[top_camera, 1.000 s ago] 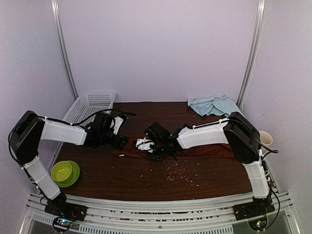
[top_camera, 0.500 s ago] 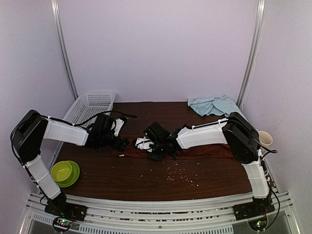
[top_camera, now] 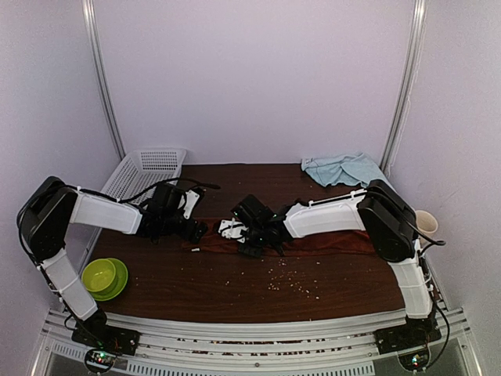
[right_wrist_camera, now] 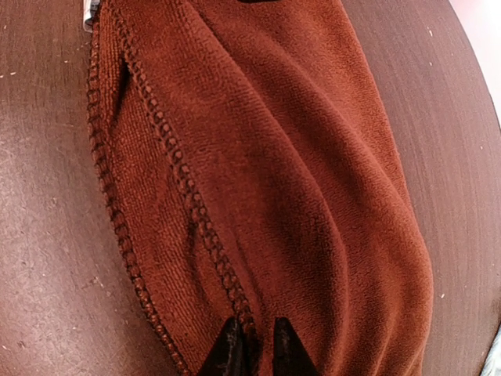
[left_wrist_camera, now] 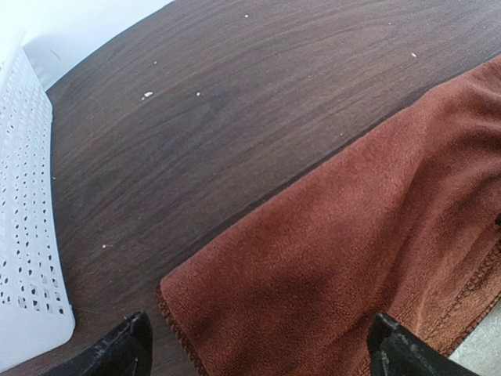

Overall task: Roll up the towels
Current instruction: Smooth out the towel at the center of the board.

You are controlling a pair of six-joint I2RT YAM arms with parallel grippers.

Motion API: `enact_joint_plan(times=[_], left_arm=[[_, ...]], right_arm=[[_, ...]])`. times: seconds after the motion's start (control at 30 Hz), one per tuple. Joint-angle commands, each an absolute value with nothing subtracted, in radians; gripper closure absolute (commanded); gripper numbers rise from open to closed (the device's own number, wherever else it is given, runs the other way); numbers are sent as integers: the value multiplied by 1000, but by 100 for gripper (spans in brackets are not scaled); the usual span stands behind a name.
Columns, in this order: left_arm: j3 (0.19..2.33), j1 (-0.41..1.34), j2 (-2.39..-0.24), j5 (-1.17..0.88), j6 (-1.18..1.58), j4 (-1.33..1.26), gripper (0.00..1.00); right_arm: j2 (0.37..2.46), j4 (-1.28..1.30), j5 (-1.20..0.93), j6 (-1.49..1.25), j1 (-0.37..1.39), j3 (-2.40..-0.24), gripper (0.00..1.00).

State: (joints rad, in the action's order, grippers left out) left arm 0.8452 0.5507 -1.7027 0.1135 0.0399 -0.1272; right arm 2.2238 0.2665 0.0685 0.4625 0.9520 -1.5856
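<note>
Tabletop point(top_camera: 235, 291) unchanged; right jaws are closing on rust-red towel point(right_wrist_camera: 297, 172).

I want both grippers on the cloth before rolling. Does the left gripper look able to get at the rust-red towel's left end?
Likely yes: the left gripper hangs open over that end of the rust-red towel, nothing covering it.

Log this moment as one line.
left gripper: open over red towel end | right gripper: closing on red towel hem | blue towel: bunched, far right corner, untouched

Two towels point(top_camera: 337, 241), one basket point(top_camera: 147, 170), one bowl point(top_camera: 104, 276)
</note>
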Motion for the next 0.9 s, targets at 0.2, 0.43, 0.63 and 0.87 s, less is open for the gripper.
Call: enact_joint_plan(times=[0.2,0.43,0.63,0.87], left_arm=[[844,545,-1720,95,52,-175,2],[845,544,-1721,95,52,-173,2],[847,544,-1722,95,53,-173,2],[853,545,-1727,94,51,-170,2]], right_arm=[[2202,268,83,451,937,-1618,81],[2191,271,80,453,934,-1617,80],[2182,276,73,456,930,-1617,80],[2169,281,67,458,926,-1618,79]])
